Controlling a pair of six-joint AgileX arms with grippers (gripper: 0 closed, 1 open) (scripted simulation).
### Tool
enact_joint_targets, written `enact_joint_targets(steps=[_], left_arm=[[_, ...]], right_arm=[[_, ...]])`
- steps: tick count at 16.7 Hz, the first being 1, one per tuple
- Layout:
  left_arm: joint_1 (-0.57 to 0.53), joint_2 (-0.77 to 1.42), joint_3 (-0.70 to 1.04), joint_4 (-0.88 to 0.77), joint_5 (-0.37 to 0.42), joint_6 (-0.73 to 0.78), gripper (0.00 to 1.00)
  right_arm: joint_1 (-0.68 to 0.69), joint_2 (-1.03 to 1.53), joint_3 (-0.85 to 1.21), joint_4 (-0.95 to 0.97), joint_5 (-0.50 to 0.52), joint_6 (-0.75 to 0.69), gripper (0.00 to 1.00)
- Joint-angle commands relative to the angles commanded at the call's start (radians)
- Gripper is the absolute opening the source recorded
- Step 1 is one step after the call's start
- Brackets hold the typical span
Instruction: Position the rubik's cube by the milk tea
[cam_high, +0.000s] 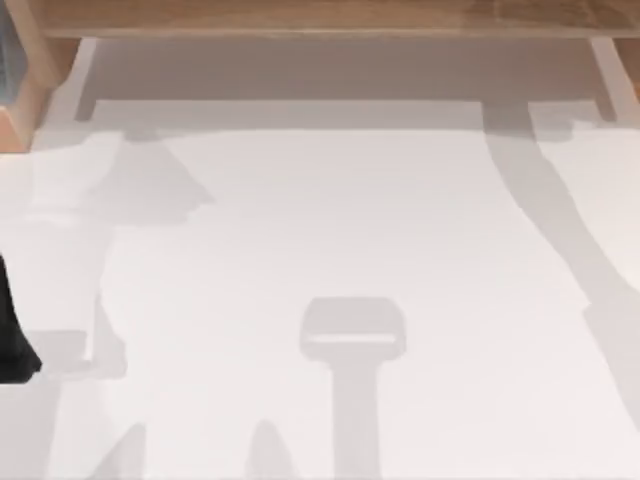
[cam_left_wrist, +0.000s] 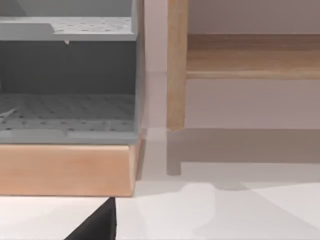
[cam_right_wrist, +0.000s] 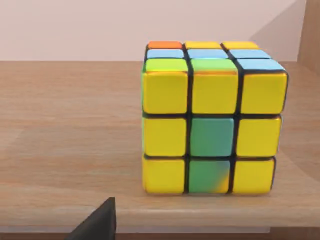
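from above, the white table (cam_high: 330, 230) carries arm shadows, with a wooden shelf (cam_high: 320, 15) along its far edge. the left wrist view faces a grey rack (cam_left_wrist: 67, 75) on a wooden base. the right wrist view faces the rubik's cube (cam_right_wrist: 212, 125) on a wooden shelf board (cam_right_wrist: 70, 130), near its front edge; a clumsy approach could nudge it off. i cannot tell either gripper's finger state.

One rubik's cube (cam_right_wrist: 212, 127) sits on one wooden shelf (cam_right_wrist: 65, 140) (its facing side shows seven yellow squares and two green). One white table (cam_high: 330, 250) lies below. One grey perforated rack (cam_left_wrist: 67, 80) stands on one wooden block (cam_left_wrist: 65, 170).
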Motion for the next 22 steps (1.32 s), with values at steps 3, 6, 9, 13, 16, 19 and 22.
enact_joint_targets(steps=[3, 6, 9, 13, 16, 19, 22], left_arm=[[0.000, 0.000, 0.000, 0.000, 0.000, 0.000, 1.00], [0.000, 0.000, 0.000, 0.000, 0.000, 0.000, 1.00], [0.000, 0.000, 0.000, 0.000, 0.000, 0.000, 1.00], [0.000, 0.000, 0.000, 0.000, 0.000, 0.000, 1.00], [0.000, 0.000, 0.000, 0.000, 0.000, 0.000, 1.00], [0.000, 0.000, 0.000, 0.000, 0.000, 0.000, 1.00], [0.000, 0.000, 0.000, 0.000, 0.000, 0.000, 1.00]], right_arm=[[0.011, 0.054, 0.052, 0.006, 0.012, 0.001, 1.00], [0.011, 0.054, 0.052, 0.006, 0.012, 0.001, 1.00], [-0.005, 0.059, 0.058, 0.003, -0.001, 0.000, 1.00], [-0.058, 0.108, 0.126, -0.008, -0.056, 0.000, 1.00], [-0.065, 0.161, 0.203, -0.029, -0.062, 0.000, 1.00], [-0.044, 0.231, 0.295, -0.048, -0.040, -0.001, 1.00], [-0.034, 0.282, 0.335, -0.048, -0.030, 0.000, 1.00]])
